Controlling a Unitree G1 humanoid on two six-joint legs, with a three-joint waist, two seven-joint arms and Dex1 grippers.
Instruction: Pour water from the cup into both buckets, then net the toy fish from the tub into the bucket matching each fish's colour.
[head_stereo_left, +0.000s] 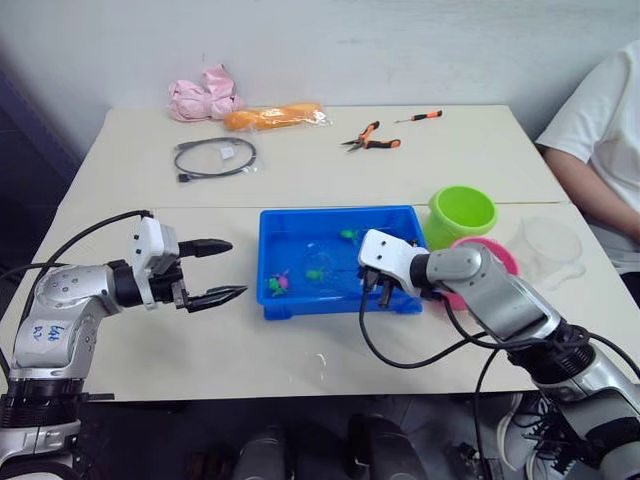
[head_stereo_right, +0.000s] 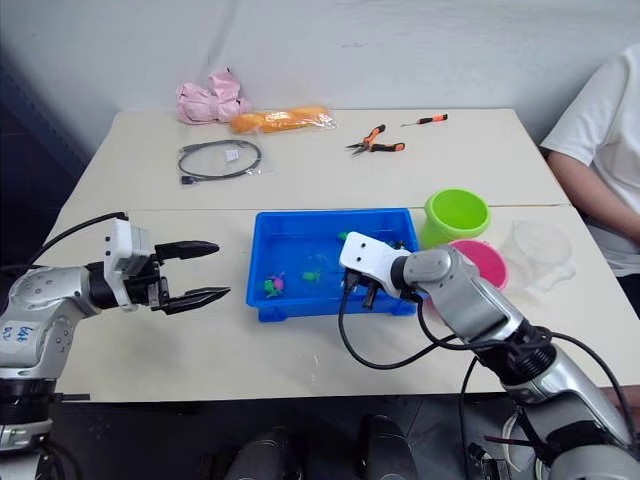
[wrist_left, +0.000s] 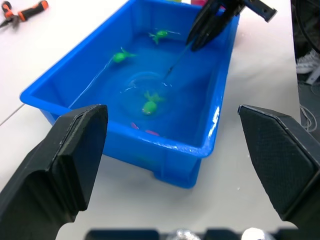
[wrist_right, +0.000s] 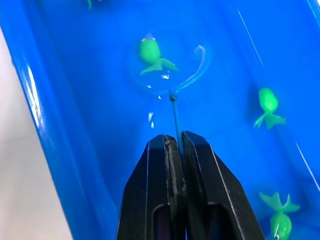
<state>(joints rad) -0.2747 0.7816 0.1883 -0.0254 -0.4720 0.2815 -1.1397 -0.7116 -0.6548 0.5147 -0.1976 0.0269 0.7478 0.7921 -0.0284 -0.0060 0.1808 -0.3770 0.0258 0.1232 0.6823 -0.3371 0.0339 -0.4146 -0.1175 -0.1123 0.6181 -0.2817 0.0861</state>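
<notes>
The blue tub (head_stereo_left: 290, 228) holds water and several toy fish, among them a green one (head_stereo_left: 314, 272) and a pink one (head_stereo_left: 280, 283). My right gripper (wrist_right: 176, 139) is shut on the thin stick of the net (wrist_right: 175, 117) and hangs over the tub's right end. The net's hoop lies in the water around a green fish (wrist_right: 150, 52). Left of the tub, my left gripper (head_stereo_left: 235, 268) is wide open and holds nothing. The green bucket (head_stereo_left: 462, 212) stands right of the tub. The pink bucket (head_stereo_left: 497, 256) sits partly behind my right arm, and the clear cup (head_stereo_left: 551, 248) stands farther right.
At the back of the table lie a black cable loop (head_stereo_left: 215, 157), a pink bag (head_stereo_left: 203, 98), an orange packet (head_stereo_left: 275, 117), pliers (head_stereo_left: 372, 138) and a screwdriver (head_stereo_left: 420, 117). A person in a white shirt (head_stereo_left: 600, 120) sits at the right edge.
</notes>
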